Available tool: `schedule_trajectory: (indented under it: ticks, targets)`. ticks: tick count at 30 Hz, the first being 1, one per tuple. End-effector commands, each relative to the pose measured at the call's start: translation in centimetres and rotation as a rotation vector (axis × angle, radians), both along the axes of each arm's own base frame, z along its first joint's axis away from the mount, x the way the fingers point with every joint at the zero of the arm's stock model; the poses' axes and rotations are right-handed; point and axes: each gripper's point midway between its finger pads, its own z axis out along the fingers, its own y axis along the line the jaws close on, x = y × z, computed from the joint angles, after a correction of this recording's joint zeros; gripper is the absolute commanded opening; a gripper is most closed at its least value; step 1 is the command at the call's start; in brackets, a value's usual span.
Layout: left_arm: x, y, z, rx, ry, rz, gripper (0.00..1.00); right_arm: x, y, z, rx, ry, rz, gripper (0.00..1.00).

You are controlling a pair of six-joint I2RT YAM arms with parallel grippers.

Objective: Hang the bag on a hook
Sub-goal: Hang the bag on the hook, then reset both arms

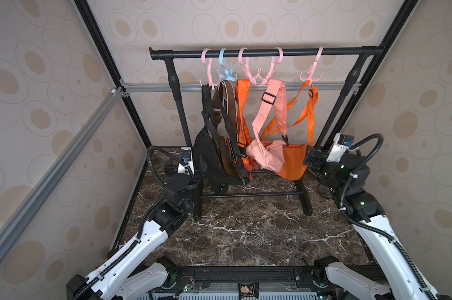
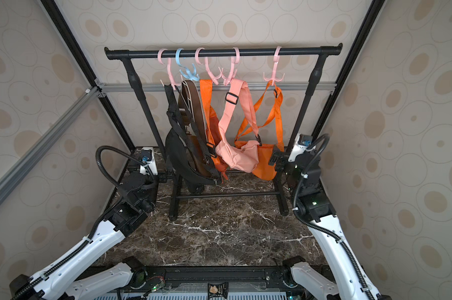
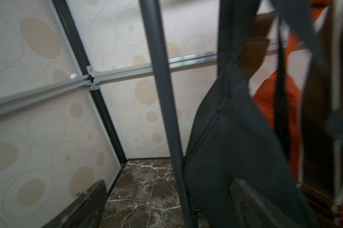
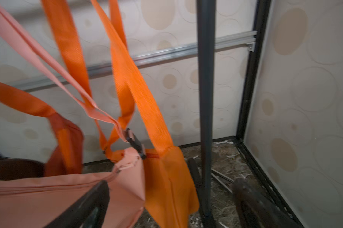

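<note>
straps [image 1: 281, 109] over hooks [image 1: 310, 76] carry the bags [image 1: 292, 166], so your left pincer [image 3: 168, 182] and right pincer [image 4: 171, 184] hang spread, holding nothing.

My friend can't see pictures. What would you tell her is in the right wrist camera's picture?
A pink bag and an orange bag hang by their straps beside a dark rack pole. The right gripper sits close before them, open and holding nothing.
</note>
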Motion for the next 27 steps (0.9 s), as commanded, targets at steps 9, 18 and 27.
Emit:
schedule_trajectory:
  ticks: [9,18,27]
  targets:
    - [1.9,10.1,-14.0,-0.091,0.075,0.288,1.00,3.4,-8.3,-16.4,-0.135,0.161,-0.366,1.00]
    - [3.1,13.2,-19.9,-0.108,0.064,0.315,1.00,7.3,-7.3,-19.7,-0.227,0.154,-0.277,1.00]
    - [5.0,11.4,-21.5,-0.086,0.110,0.186,1.00,7.3,-8.3,-22.5,-0.204,0.107,-0.309,1.00]
